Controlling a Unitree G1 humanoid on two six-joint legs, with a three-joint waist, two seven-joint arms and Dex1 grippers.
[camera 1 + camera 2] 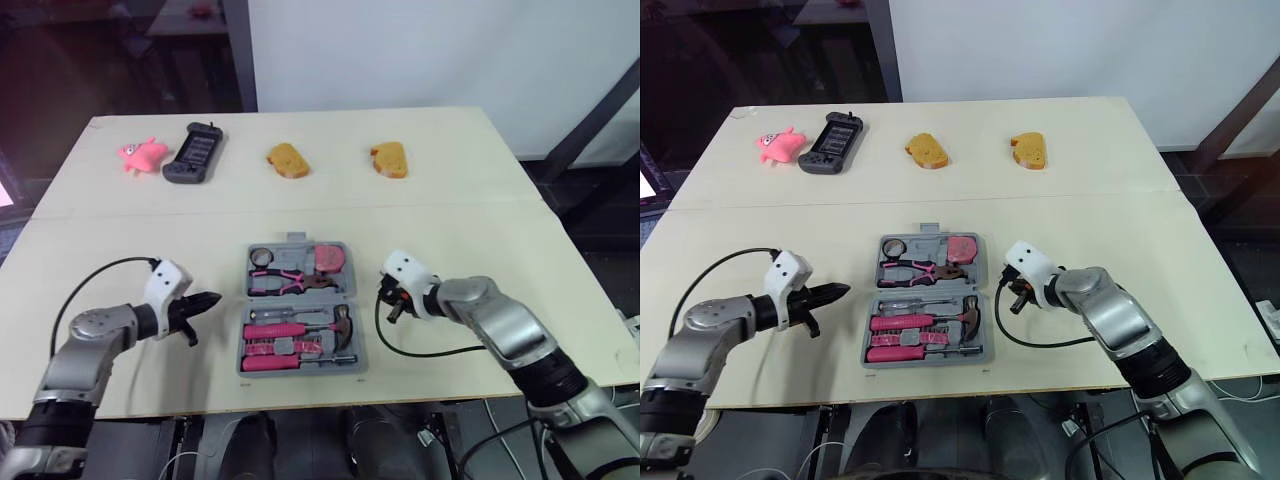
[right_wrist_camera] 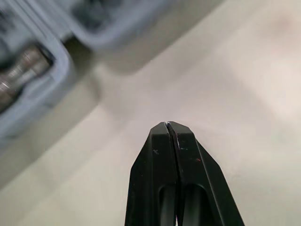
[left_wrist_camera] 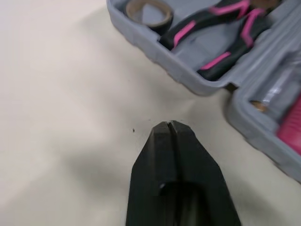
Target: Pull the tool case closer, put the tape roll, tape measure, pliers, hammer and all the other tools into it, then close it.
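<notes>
Left gripper (image 1: 212, 300) hangs clenched, empty, just beside the left wall of the tool case (image 1: 300, 369); right gripper (image 2: 168, 126), likewise pinched shut on nothing, just beside its right wall; tape roll (image 1: 262, 256), tape measure (image 1: 326, 258), pliers (image 1: 290, 281) and hammer (image 1: 343, 322) lie inside the open case; I reckon the pair flank it ready to fold the lid over, my only step left.

No legible text, label, brand or number on anything
</notes>
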